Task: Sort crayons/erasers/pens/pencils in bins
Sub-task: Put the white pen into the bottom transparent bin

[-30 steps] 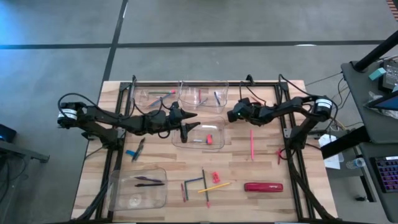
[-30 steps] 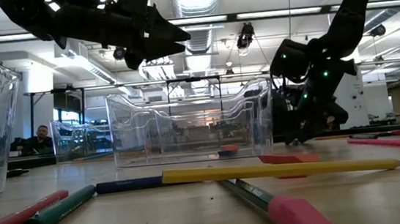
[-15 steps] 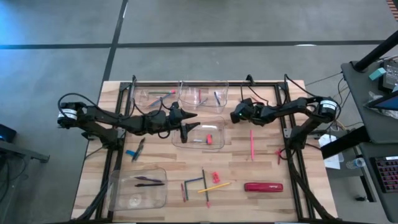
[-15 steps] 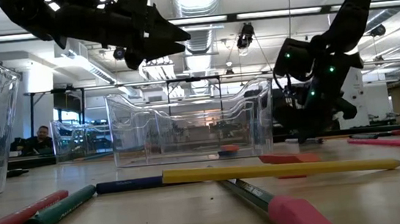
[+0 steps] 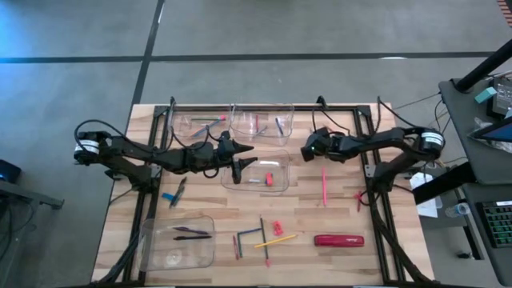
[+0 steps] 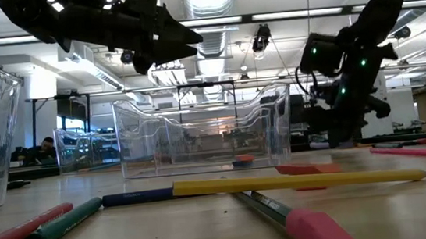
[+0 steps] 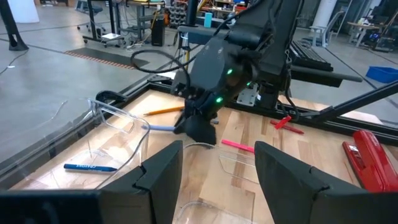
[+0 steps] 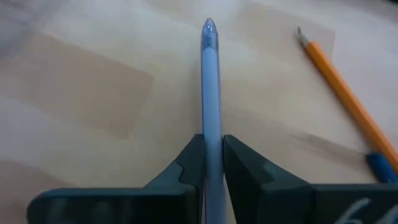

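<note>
Pale blue pen (image 8: 210, 93) is pinched between the dark fingers (image 8: 239, 171) of the right gripper (image 5: 307, 149), its capped tip projecting straight out past them over the wooden surface (image 5: 344, 216). An orange pencil (image 8: 346, 99) lies just beside the pen tip on the bare wood, slanted away from it. A pink stick (image 5: 324, 185) lies on the surface below the right gripper in the high view, well apart from the fingers.

The left gripper (image 5: 241, 158) hangs over the far-left part of the middle clear bin (image 5: 282, 161), fingers (image 7: 281, 171) spread wide with nothing between them. A red eraser (image 5: 270, 179) sits in that bin.

Two more clear bins (image 5: 260, 122) stand side by side along the far edge, with open wood between them and the right gripper. A fourth bin (image 5: 178, 241) sits at the near-left corner. Loose sticks (image 5: 259, 234) and a red oblong object (image 5: 338, 240) lie on the near wood.
</note>
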